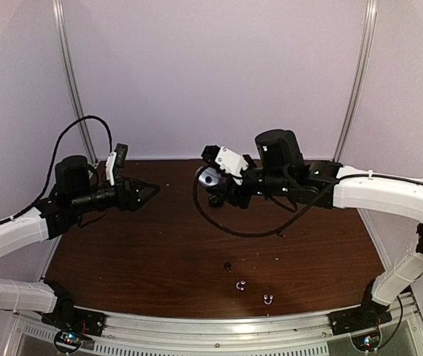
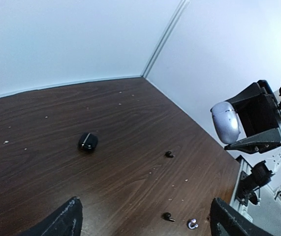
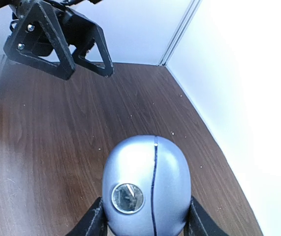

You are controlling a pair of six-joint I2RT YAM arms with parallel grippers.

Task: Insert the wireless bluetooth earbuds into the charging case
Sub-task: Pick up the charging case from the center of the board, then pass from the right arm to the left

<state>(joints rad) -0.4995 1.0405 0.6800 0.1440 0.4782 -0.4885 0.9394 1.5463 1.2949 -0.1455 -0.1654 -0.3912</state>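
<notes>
While the right fingers (image 3: pixel 92 222) pinch the closed lavender-silver case (image 3: pixel 147 187) raised above the bench (image 1: pixel 144 252), the left fingers (image 2: pixel 61 221) stand spread in the air, the loose earbuds (image 1: pixel 240 284) lie near the bench's front edge, and a black case (image 2: pixel 87 141) lies farther back.

Case (image 3: pixel 147 187) in right pincer (image 3: pixel 146 220), earbuds (image 1: pixel 240 284) on table (image 1: pixel 144 248), near front
</notes>
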